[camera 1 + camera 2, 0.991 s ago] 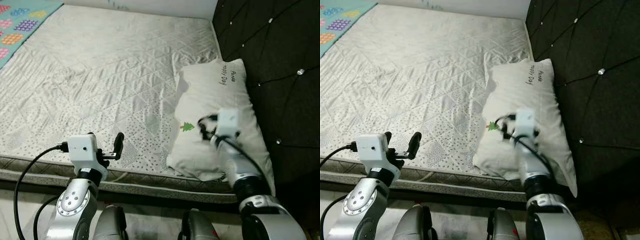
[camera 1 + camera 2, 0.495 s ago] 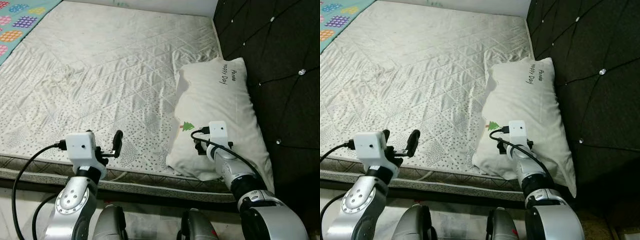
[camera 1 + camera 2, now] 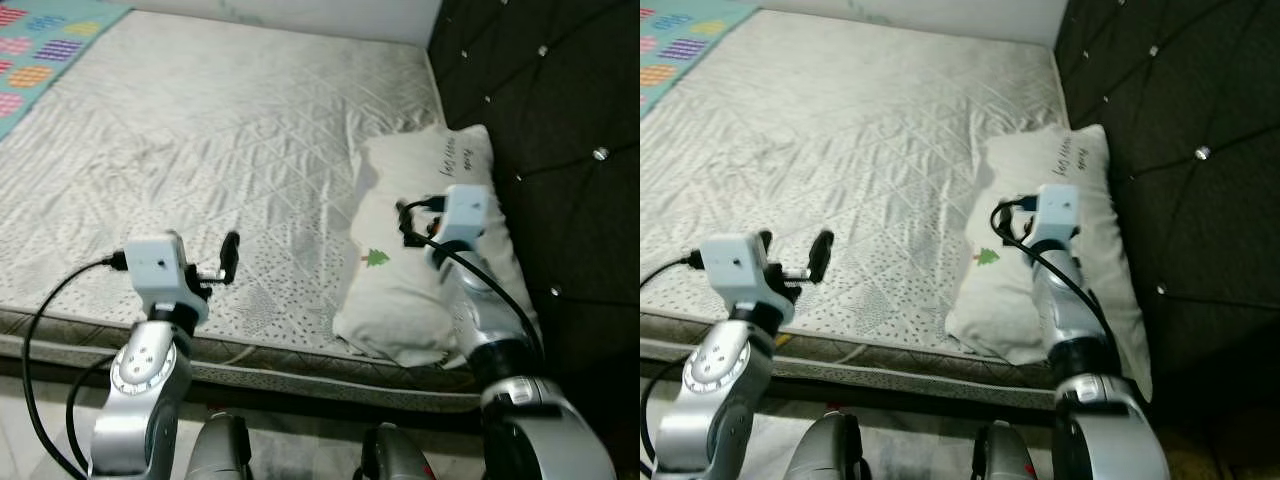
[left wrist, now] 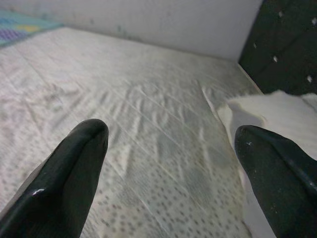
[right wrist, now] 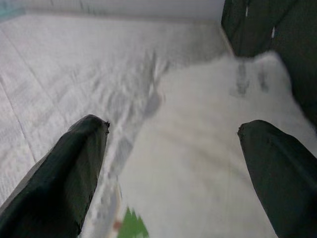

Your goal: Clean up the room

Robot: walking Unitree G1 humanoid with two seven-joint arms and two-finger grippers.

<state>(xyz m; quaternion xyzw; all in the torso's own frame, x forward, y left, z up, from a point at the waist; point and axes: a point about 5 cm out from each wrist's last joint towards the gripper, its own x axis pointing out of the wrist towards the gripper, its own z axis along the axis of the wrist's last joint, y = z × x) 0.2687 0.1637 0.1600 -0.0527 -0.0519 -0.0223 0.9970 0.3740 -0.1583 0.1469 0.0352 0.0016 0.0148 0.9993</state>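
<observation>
White pillow point(image 3: 420, 260) lies on mattress point(image 3: 200, 150), against dark tufted headboard point(image 3: 550, 120). Right gripper point(image 5: 173, 163) hovers above pillow, fingers spread wide, clear of fabric. Left gripper point(image 4: 168, 168) held over mattress near front edge, fingers apart, holding nothing. Small green tree print point(image 3: 376, 257) on pillow.

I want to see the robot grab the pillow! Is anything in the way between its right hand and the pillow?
Nothing visible is in the way. The right gripper hangs just above the pillow with its jaws open, and between them is bare pillow. The pillow lies on the mattress beside the dark headboard. The left gripper is over the mattress, off to the side.
</observation>
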